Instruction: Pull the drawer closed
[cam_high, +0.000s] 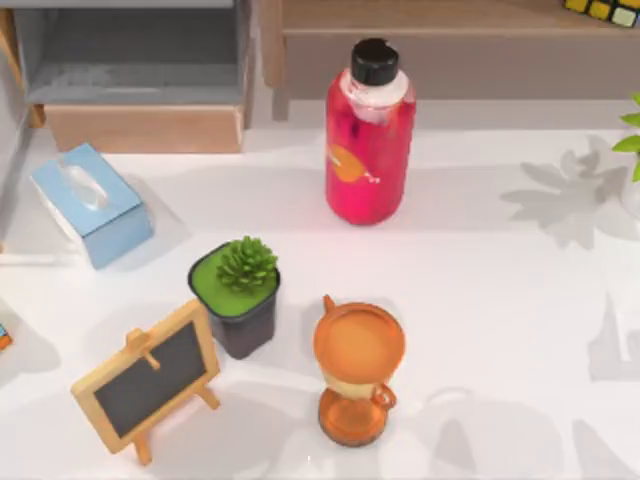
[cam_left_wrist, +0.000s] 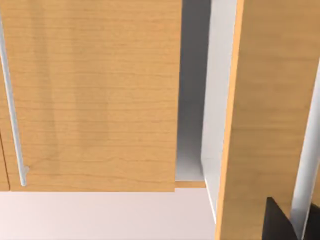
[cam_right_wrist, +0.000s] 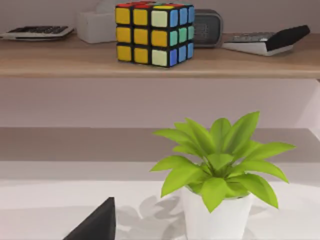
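Top view: drawer (cam_high: 140, 80) open at far left; finger state I cannot tell; misjudged push could jam it crooked.

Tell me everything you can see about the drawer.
The drawer sits at the table's far left corner, pulled out and open. Its front panel is light wood; the inside looks grey and holds nothing visible. A blue tissue box lies just in front, apart from it. The left wrist view shows wood-grain cabinet fronts up close.
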